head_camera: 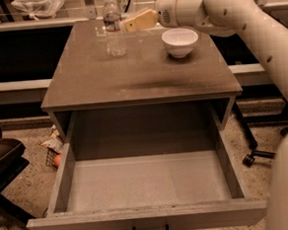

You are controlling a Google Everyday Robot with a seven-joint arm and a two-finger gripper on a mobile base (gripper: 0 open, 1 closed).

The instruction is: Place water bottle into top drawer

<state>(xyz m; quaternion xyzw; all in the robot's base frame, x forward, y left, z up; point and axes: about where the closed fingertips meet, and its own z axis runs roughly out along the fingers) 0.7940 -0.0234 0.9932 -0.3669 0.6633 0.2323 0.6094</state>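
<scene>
Water bottle (114,32) is stood upright at bench (141,75) rear, long axis vertical. End effector (128,25) is held just camera-right of its upper body, pointed at it; aperture cannot be told. Top drawer (61,174) is seen open below.

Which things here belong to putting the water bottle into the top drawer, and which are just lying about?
Job: water bottle, upright on the cabinet top; top drawer, pulled open; pincer, beside the bottle's upper part.
Lying about: white bowl, on the cabinet top; plastic bag, behind the cabinet.
</scene>
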